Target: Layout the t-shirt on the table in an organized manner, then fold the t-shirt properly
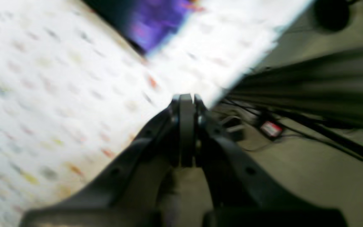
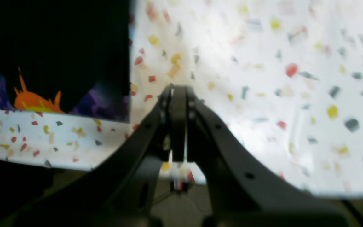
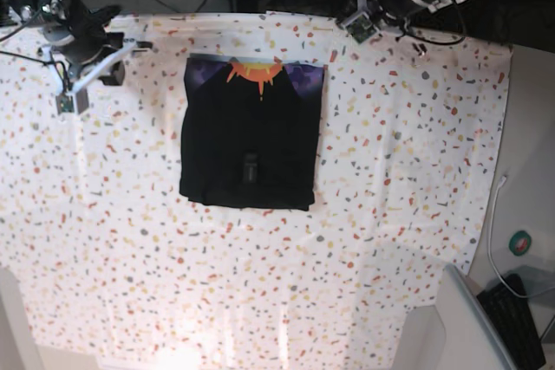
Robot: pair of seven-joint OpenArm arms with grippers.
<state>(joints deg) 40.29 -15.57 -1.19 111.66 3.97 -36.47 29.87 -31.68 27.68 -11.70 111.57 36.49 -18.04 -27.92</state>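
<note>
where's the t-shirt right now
In the base view the t-shirt lies folded into a neat rectangle on the table, toward its far edge, between the shut left gripper and right gripper, touching neither.
</note>
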